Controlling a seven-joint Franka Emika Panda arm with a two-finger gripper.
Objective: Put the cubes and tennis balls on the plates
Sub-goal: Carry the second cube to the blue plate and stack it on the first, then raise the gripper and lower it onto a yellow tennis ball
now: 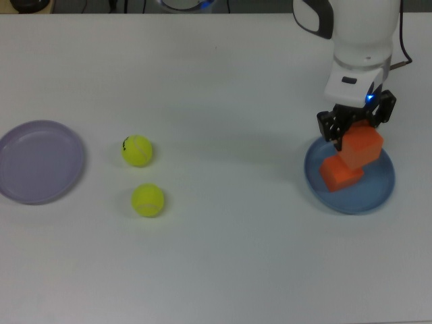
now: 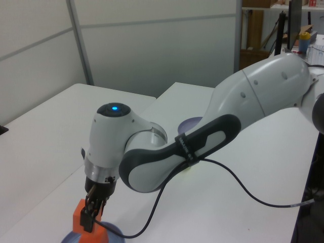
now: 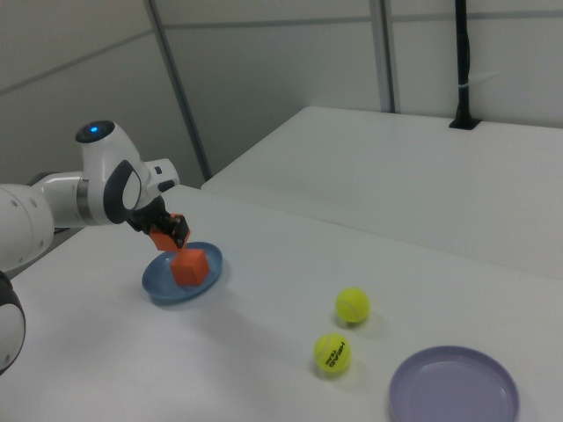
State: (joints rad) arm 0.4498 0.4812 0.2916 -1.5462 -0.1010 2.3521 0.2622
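Note:
My gripper is shut on an orange cube and holds it just above the blue plate at the top view's right. A second orange cube lies on that plate, partly under the held one. Two yellow-green tennis balls rest on the table left of centre in the top view. The empty lavender plate lies at the top view's far left.
The white table carries everything. The arm's white body crosses most of the left view and hides the balls and much of the lavender plate there. A black cable trails from the arm over the table.

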